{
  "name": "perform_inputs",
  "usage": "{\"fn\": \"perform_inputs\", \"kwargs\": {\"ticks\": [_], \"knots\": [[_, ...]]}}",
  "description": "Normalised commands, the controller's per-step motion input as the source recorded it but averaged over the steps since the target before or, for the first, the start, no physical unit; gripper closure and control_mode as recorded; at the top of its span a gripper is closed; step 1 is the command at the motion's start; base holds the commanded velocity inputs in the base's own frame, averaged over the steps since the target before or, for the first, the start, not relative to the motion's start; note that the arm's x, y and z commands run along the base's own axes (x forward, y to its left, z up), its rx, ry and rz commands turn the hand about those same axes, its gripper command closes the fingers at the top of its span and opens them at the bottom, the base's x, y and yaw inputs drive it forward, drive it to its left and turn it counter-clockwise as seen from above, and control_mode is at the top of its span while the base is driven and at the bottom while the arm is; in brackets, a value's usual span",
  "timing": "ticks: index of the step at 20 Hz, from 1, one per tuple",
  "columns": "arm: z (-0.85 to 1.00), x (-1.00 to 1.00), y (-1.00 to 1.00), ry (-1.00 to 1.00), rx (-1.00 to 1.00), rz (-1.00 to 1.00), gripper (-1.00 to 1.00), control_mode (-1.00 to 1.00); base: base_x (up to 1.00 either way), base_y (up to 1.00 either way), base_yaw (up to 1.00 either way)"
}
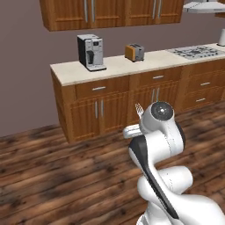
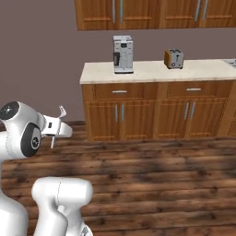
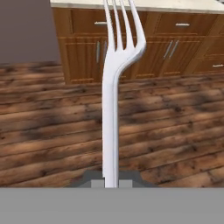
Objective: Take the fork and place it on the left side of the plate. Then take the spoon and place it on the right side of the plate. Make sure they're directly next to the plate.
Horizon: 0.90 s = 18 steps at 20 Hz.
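We are carrying the fork [image 3: 111,87], with the fingers [image 3: 97,183] pinching its handle partway along; the tines rise straight away from the hand toward the cabinets. In the left base view the fork [image 1: 139,110] pokes up just behind the rounded wrist joint, and in the right base view it [image 2: 61,112] sticks up past the gripper [image 2: 59,125], which is held out over the wooden floor [image 1: 52,176], well apart from the table [image 2: 152,71]. On that table we see a coffee machine [image 2: 123,54] and a toaster [image 2: 174,58], and further along in the left base view a cooktop [image 1: 195,52].

We judge the step in hand to be the transport: the fork is picked up but not yet placed. To do it well, we should keep the pinch firm and the wrist steady, since a slim handle held partway along could swivel between the fingers. The grip looks centred on the handle, though the contact itself is hidden low in the hand view, so we cannot be sure. Once the plate is in sight, we should approach from its left, tip the fork flat and parallel to the rim, lower it until it rests just beside the plate, and only then release.
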Motion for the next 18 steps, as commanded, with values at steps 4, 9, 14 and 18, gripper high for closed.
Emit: {"fn": "perform_inputs", "kwargs": {"ticks": [4, 9, 14, 18], "knots": [[0.00, 0.00, 0.00, 0.00, 0.00, 0.00, 1.00, 1.00, -0.68, 0.38, -0.06], [0.00, 0.00, 0.00, 0.00, 0.00, 0.00, 1.00, 1.00, -0.06, 0.84, -0.06], [0.00, 0.00, 0.00, 0.00, 0.00, 0.00, 1.00, 1.00, 0.22, 1.00, 0.00], [0.00, 0.00, 0.00, 0.00, 0.00, 0.00, 1.00, 1.00, -0.09, 0.90, 0.00]]}}
